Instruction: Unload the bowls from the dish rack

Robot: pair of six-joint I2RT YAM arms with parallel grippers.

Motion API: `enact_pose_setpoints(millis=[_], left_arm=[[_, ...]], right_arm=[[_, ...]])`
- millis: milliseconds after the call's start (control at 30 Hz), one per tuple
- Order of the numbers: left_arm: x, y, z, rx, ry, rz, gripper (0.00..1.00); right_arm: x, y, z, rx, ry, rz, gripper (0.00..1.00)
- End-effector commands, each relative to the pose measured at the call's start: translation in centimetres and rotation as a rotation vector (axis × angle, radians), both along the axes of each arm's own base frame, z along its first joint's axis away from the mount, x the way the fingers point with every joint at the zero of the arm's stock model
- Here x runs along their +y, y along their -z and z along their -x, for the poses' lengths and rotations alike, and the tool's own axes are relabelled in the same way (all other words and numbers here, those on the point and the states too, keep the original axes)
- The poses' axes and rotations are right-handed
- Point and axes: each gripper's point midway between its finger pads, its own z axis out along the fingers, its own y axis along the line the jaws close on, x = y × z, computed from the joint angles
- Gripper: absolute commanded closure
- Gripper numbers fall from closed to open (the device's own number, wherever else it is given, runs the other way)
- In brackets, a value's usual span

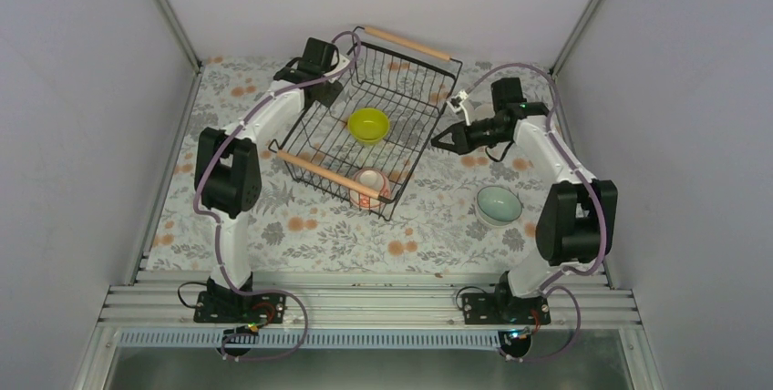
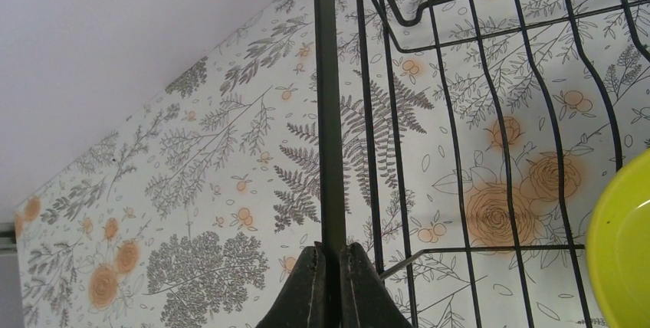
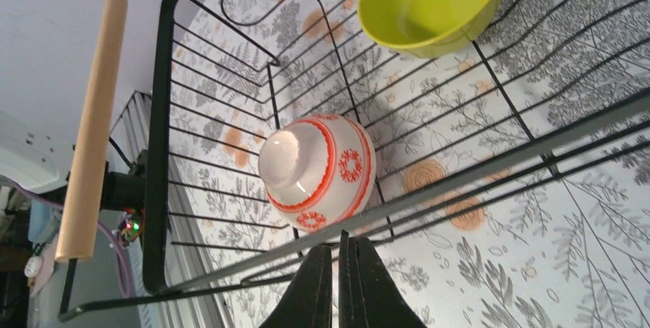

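Between the clenched left pincer (image 2: 331, 267) tips sits a dish rack (image 2: 329, 113) rim wire; to its right the yellow-green bowl (image 2: 621, 244) is cut off. Beyond the right pincer (image 3: 338, 267), clenched empty, the red-patterned bowl (image 3: 318, 171) lies tipped in the rack, inside turned away

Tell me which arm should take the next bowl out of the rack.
Right, probably. The left gripper is clamped on the rack rim; the right gripper sits shut beside the rack, facing the patterned bowl.
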Motion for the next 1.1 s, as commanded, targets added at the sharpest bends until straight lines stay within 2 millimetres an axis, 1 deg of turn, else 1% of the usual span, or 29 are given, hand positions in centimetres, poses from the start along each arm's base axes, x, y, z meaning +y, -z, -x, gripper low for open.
enact_pose_setpoints(millis=[0,67,133,200,300,367,400,500,567,633,700,800,933,1067], left_arm=[[-1.6,4.7,3.5,0.182,0.104,-0.053,0.97],[-1.7,4.5,3.7,0.179,0.111,-0.048,0.98],[-2.0,4.5,4.0,0.187,0.124,-0.035,0.98],[-2.6,4.8,4.4,0.202,0.145,-0.031,0.98],[-3.8,5.1,5.2,0.216,0.185,-0.029,0.98],[-4.7,5.3,5.8,0.223,0.214,-0.036,0.98],[-5.1,5.3,6.0,0.224,0.225,-0.037,0.98],[-6.7,4.8,6.6,0.218,0.257,-0.035,0.98],[-7.3,4.5,6.8,0.214,0.272,-0.033,0.98],[-7.6,4.4,6.8,0.208,0.273,-0.041,0.98],[-7.7,4.3,6.8,0.202,0.273,-0.040,0.98],[-7.6,4.2,6.7,0.195,0.269,-0.042,0.98],[-7.6,4.1,6.6,0.192,0.268,-0.044,0.98],[-7.4,4.1,6.4,0.183,0.258,-0.051,0.98]], right_arm=[[-1.5,-0.5,1.0,-0.039,-0.018,0.079,0.96],[-1.8,-1.7,1.1,-0.089,-0.018,0.106,0.96],[-2.1,-3.1,0.4,-0.139,0.001,0.141,0.96],[-2.5,-4.3,-0.9,-0.175,0.027,0.185,0.96],[-2.5,-6.1,-3.0,-0.234,0.049,0.235,0.96],[-2.3,-7.0,-4.5,-0.280,0.070,0.293,0.96],[-2.1,-7.1,-5.2,-0.295,0.072,0.321,0.96],[-0.6,-6.2,-6.6,-0.306,0.043,0.400,0.96],[0.4,-4.8,-7.4,-0.296,0.033,0.467,0.96],[1.6,-3.2,-7.9,-0.282,0.018,0.528,0.96],[2.4,-1.5,-9.0,-0.268,0.026,0.568,0.96],[3.2,0.1,-10.3,-0.261,0.039,0.628,0.96],[3.8,2.4,-10.9,-0.234,0.038,0.701,0.90],[4.4,4.6,-10.7,-0.191,0.014,0.738,0.82]])
